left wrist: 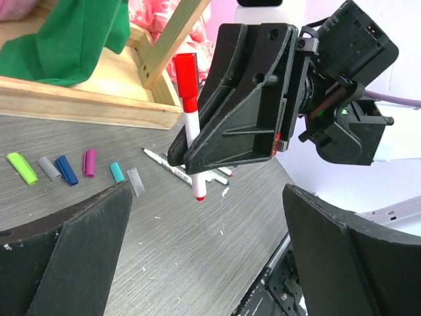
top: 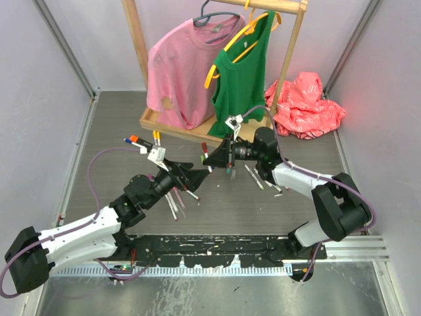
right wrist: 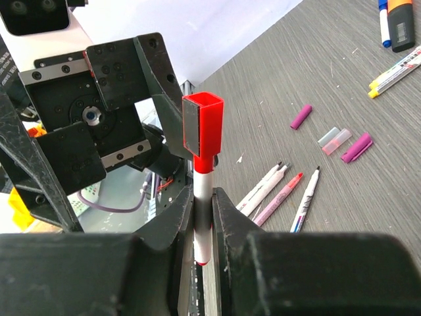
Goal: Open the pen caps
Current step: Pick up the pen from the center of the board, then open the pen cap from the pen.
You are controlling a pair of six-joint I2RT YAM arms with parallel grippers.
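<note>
The red cap [right wrist: 202,125] is on its marker [left wrist: 191,128]. From what I can see it's fully seated, with no gap where it meets the white barrel. The marker is held up in the air over the middle of the table [top: 118,138], roughly upright, cap end up.

The right gripper [right wrist: 204,220] has its jaws pinched on the barrel low down. That makes sense to me, since it leaves the whole cap sticking out free for the other arm.

The left gripper [top: 196,176] sits right across from it with its jaws spread wide and nothing in them. From its own camera the marker is framed between its fingers, out ahead of the tips and not touching. My guess is the next move is to close on the cap and pull straight along the barrel. Tug off-axis and I reckon the barrel could twist in the right jaws.

Down on the table there's a row of loose caps [left wrist: 66,170] near the wooden rack base [left wrist: 85,108]: green, grey, blue, purple, teal and a clear one. A few uncapped pens [right wrist: 283,194] lie nearby. An orange-topped marker [right wrist: 400,29] further off looks capped, so I'd call this partway done.
</note>
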